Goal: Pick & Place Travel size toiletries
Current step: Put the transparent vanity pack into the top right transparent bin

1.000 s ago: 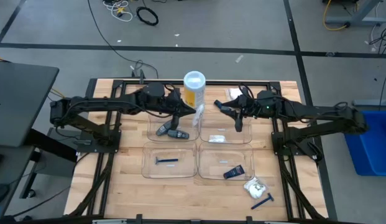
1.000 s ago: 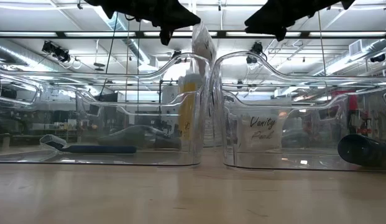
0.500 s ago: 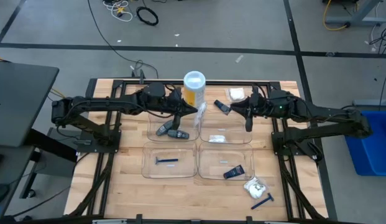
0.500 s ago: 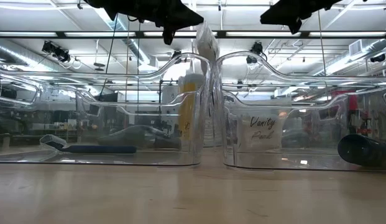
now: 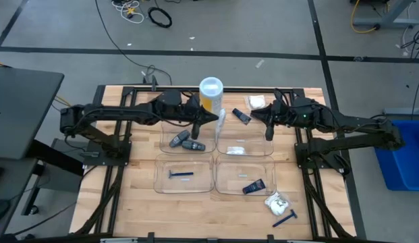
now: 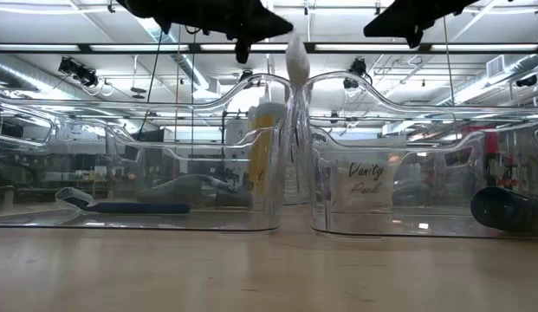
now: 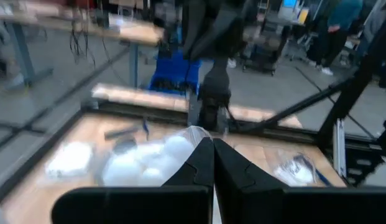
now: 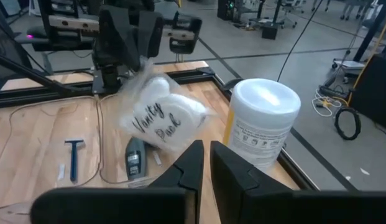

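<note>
Since a second ago the right hand [image 5: 268,132] has drawn back, nearly closed and empty. Left hand [image 5: 216,120] pinches a white crinkly packet [image 5: 220,121] between two trays [image 5: 165,145]; released there, it could snag on the rims.

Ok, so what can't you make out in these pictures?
- Low view: both arms are cut off by the top edge. A dark item is cut off at the right edge and warped by the tray wall.
- Left wrist view: blurred, so the print on the packet in the left end effector is unreadable.
</note>
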You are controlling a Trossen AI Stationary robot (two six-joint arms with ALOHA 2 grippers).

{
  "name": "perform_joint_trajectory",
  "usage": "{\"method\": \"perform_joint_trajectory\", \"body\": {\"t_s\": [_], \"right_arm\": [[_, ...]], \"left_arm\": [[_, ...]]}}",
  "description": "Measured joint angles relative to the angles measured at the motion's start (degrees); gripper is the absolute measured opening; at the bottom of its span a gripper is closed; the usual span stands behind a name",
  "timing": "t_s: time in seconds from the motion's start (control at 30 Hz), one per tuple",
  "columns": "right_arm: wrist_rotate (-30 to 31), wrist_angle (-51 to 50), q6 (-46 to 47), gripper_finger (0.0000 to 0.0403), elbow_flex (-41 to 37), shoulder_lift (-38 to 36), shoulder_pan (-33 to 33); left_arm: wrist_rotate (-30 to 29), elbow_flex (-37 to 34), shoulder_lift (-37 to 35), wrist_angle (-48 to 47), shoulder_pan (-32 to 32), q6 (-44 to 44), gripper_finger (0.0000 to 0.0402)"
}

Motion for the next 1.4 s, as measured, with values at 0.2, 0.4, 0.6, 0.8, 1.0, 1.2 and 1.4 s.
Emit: {"method": "perform_joint_trajectory", "body": {"t_s": [0.2, 0.4, 0.6, 0.8, 1.0, 1.2, 1.4], "right_arm": [[0.85, -0.64, 0.02, 0.0034, 0.00, 0.33, 0.00], [1.07, -0.63, 0.02, 0.0033, 0.00, 0.38, 0.00], [1.05, -0.87, 0.02, 0.0033, 0.00, 0.38, 0.00], [1.04, -1.70, 0.02, 0.0032, 0.00, 0.38, 0.02], [1.03, -1.92, 0.02, 0.0032, 0.00, 0.38, 0.00], [1.00, -1.92, 0.02, 0.0032, 0.00, 0.38, 0.02], [0.99, -1.94, 0.02, 0.0030, 0.00, 0.38, 0.01]], "left_arm": [[-0.04, -0.15, 4.27, 6.35, -0.28, -2.07, 0.0000], [1.87, -0.13, 8.39, 9.69, -0.52, -5.41, 0.0000], [2.65, -0.13, 10.21, 9.95, -0.72, -7.28, 0.0000], [1.59, -0.13, 10.18, 8.15, -0.76, -6.96, 0.0000], [1.58, -0.13, 10.16, 7.48, -0.81, -7.23, 0.0000], [0.57, -0.13, 10.16, 1.96, -0.83, -7.07, 0.0000], [-0.17, -0.13, 10.16, 0.77, -0.83, -6.21, 0.0000]]}}
